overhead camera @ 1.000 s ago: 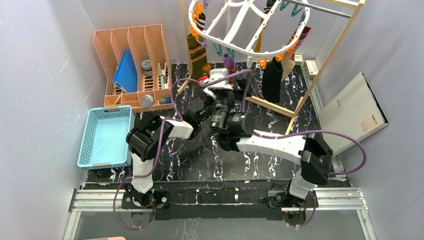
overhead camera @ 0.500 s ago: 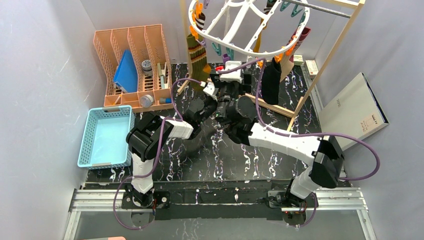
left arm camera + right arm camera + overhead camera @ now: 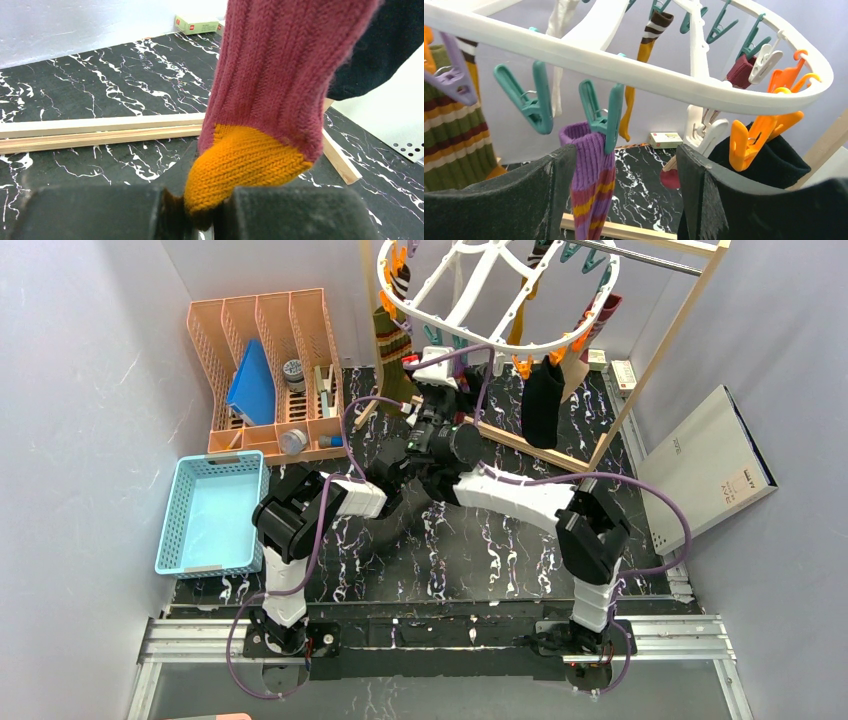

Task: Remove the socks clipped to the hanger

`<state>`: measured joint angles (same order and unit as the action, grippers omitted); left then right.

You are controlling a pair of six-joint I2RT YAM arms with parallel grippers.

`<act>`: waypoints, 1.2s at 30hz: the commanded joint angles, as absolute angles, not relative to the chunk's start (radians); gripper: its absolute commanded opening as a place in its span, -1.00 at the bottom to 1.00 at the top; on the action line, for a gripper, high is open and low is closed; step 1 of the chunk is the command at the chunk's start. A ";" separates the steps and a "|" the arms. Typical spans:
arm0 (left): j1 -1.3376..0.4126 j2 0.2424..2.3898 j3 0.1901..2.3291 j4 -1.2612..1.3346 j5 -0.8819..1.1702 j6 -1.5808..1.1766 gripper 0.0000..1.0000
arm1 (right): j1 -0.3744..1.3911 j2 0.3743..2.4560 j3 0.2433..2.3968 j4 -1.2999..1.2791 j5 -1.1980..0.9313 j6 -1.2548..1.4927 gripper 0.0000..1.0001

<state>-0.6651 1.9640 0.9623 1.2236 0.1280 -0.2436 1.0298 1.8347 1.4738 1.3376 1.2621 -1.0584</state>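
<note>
Unclipping — left claw point(image 3: 201, 220) pinches the toe of the purple-orange sock point(image 3: 270, 85). Right claw point(image 3: 624, 152), spread wide, straddles the teal clip point(image 3: 600, 122) — squeezing that likely comes next.

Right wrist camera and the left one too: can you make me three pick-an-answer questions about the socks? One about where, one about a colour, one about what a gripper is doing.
1. Where is the purple ribbed sock with orange stripes?
A) between the open fingers of the right gripper
B) inside a basket
C) flat on the table

2. What colour is the plastic clip pinching its top on the white plastic hanger ring?
A) orange
B) teal
C) white

3. What is the left gripper doing?
A) open, holding nothing
B) shut on the orange knitted toe of a sock
C) holding a clip

Answers:
1 A, the right wrist view shows a finger on each side of the sock.
2 B, the clip on its cuff is teal.
3 B, the left wrist view shows both fingers squeezing the toe.
</note>
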 commanded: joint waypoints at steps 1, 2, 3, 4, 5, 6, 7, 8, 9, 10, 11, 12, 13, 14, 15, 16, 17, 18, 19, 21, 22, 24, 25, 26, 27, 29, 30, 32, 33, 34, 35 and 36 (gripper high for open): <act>-0.670 1.944 0.992 1.216 0.140 -0.237 -1.00 | 0.998 1.849 1.568 1.460 1.271 -1.134 0.62; -0.669 1.944 0.994 1.215 0.142 -0.235 -1.00 | 0.990 1.852 1.574 1.443 1.268 -1.119 0.62; -0.670 1.944 0.994 1.214 0.142 -0.234 -1.00 | 0.985 1.850 1.579 1.425 1.263 -1.101 0.62; -0.670 1.945 0.995 1.213 0.144 -0.232 -1.00 | 0.977 1.850 1.582 1.406 1.259 -1.083 0.62; -0.669 1.945 0.996 1.212 0.144 -0.232 -1.00 | 0.972 1.848 1.583 1.384 1.252 -1.061 0.61; -0.670 1.946 0.997 1.212 0.144 -0.231 -1.00 | 0.967 1.845 1.585 1.360 1.245 -1.037 0.61; -0.670 1.946 0.998 1.210 0.146 -0.232 -1.00 | 0.965 1.842 1.586 1.336 1.239 -1.016 0.61; -0.670 1.948 1.001 1.209 0.147 -0.232 -1.00 | 0.960 1.842 1.591 1.305 1.233 -0.996 0.61; -0.669 1.949 1.001 1.209 0.149 -0.232 -1.00 | 0.958 1.842 1.595 1.293 1.230 -0.981 0.61; -0.669 1.951 1.002 1.209 0.149 -0.232 -1.00 | 0.956 1.844 1.600 1.282 1.227 -0.969 0.60; -0.670 1.953 1.003 1.209 0.149 -0.233 -1.00 | 0.956 1.848 1.602 1.272 1.222 -0.959 0.61; -0.670 1.953 1.003 1.208 0.151 -0.233 -1.00 | 0.955 1.848 1.605 1.256 1.215 -0.948 0.61; -0.670 1.954 1.002 1.208 0.151 -0.234 -1.00 | 0.955 1.849 1.607 1.223 1.212 -0.925 0.61; -0.669 1.954 1.001 1.208 0.153 -0.235 -1.00 | 0.955 1.849 1.607 1.193 1.207 -0.900 0.60; -0.670 1.955 1.000 1.207 0.153 -0.235 -1.00 | 0.954 1.849 1.608 1.165 1.203 -0.871 0.61; -0.669 1.956 1.000 1.207 0.152 -0.235 -1.00 | 0.954 1.850 1.608 1.145 1.199 -0.849 0.60; -0.669 1.956 0.999 1.207 0.153 -0.235 -1.00 | 0.955 1.852 1.611 1.124 1.196 -0.832 0.60; -0.669 1.956 0.998 1.207 0.153 -0.235 -1.00 | 0.954 1.858 1.614 1.106 1.194 -0.816 0.61; -0.670 1.956 0.999 1.207 0.153 -0.235 -1.00 | 0.956 1.861 1.617 1.088 1.190 -0.796 0.61; -0.669 1.959 1.000 1.207 0.156 -0.235 -1.00 | 0.959 1.864 1.622 1.046 1.180 -0.759 0.61; -0.670 1.960 1.001 1.207 0.156 -0.235 -1.00 | 0.961 1.864 1.623 1.030 1.175 -0.745 0.61; -0.669 1.963 1.001 1.206 0.157 -0.236 -1.00 | 0.964 1.867 1.627 1.008 1.172 -0.725 0.61; -0.669 1.965 1.003 1.206 0.158 -0.236 -1.00 | 0.964 1.870 1.629 1.007 1.173 -0.724 0.61; -0.669 1.967 1.003 1.206 0.158 -0.236 -1.00 | 0.964 1.875 1.632 1.010 1.178 -0.728 0.61; -0.670 1.967 1.004 1.206 0.160 -0.236 -1.00 | 0.963 1.880 1.634 1.026 1.181 -0.742 0.61; -0.670 1.969 1.005 1.206 0.161 -0.238 -1.00 | 0.959 1.899 1.648 1.085 1.191 -0.800 0.62; -0.670 1.969 1.005 1.206 0.162 -0.239 -1.00 | 0.956 1.911 1.659 1.121 1.198 -0.829 0.64; -0.670 1.971 1.006 1.206 0.165 -0.239 -1.00 | 0.949 1.936 1.691 1.153 1.206 -0.873 0.67; -0.670 1.971 1.006 1.206 0.166 -0.239 -1.00 | 0.945 1.950 1.706 1.166 1.210 -0.894 0.67; -0.670 1.971 1.007 1.205 0.165 -0.239 -1.00 | 0.942 1.963 1.725 1.173 1.211 -0.910 0.67; -0.670 1.970 1.007 1.204 0.166 -0.239 -1.00 | 0.936 1.975 1.742 1.178 1.215 -0.922 0.67; -0.670 1.970 1.007 1.204 0.166 -0.239 -1.00 | 0.932 1.988 1.759 1.182 1.216 -0.931 0.67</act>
